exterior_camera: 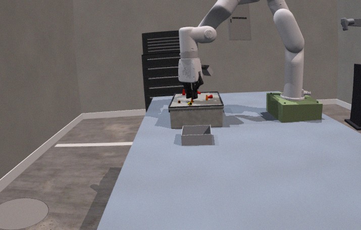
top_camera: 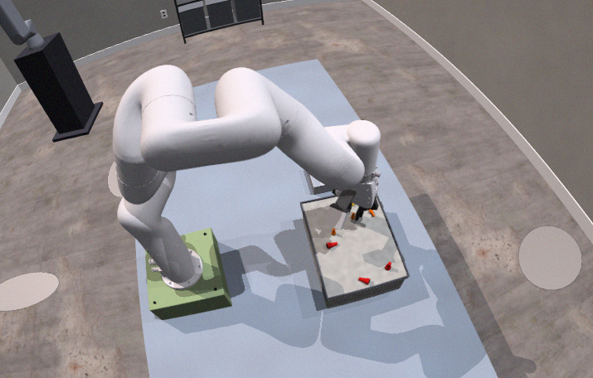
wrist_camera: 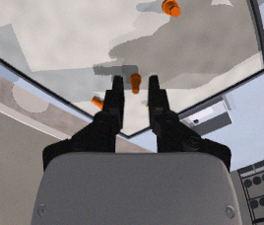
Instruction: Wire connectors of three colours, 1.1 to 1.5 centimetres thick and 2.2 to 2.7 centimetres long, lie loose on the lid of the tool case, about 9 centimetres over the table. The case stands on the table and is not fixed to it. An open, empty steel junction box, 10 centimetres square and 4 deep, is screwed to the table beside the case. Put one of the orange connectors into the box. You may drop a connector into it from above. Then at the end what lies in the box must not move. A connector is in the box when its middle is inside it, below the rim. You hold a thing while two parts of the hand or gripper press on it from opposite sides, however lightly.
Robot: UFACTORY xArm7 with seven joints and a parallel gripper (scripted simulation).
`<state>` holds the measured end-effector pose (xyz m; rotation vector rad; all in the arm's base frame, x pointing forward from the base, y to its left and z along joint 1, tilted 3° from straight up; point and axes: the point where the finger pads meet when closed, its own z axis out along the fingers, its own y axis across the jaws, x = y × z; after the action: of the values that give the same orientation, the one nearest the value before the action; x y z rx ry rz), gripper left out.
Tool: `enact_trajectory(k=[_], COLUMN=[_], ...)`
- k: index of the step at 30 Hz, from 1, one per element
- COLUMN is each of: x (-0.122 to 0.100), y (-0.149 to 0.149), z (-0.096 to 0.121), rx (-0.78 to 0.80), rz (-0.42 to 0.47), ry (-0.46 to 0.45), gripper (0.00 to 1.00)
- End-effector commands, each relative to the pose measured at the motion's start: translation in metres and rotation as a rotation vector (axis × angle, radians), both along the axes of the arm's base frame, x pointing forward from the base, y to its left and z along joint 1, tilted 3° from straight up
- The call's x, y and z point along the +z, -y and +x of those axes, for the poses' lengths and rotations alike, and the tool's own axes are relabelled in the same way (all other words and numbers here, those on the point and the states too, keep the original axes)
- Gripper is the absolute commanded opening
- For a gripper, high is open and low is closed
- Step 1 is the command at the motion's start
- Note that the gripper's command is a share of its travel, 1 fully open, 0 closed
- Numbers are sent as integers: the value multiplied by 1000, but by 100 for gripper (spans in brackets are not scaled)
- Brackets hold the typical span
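Your gripper (wrist_camera: 135, 84) hangs low over the pale, mottled lid of the tool case (top_camera: 336, 300), its black fingers partly spread and gripping nothing. A small cone-shaped orange connector (wrist_camera: 135, 81) lies on the lid in the gap between them. The wrist view shows you that gap; from the top view the arm hides most of it. Only the exterior view gives you the whole grey steel junction box (exterior_camera: 196, 138), square and open, just beside the case on the smooth blue table (exterior_camera: 261, 171).
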<state>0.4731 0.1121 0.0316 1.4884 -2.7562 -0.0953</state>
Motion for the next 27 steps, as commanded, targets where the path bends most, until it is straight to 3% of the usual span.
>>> enact_trajectory(k=[1,9,15,27], x=[2,0,-15,-16], y=[0,0,-1,-1], z=[2,2,1,1], rx=[0,0,0,0], rz=[0,0,0,0], ry=[4,4,4,4], gripper=[26,26,26,26])
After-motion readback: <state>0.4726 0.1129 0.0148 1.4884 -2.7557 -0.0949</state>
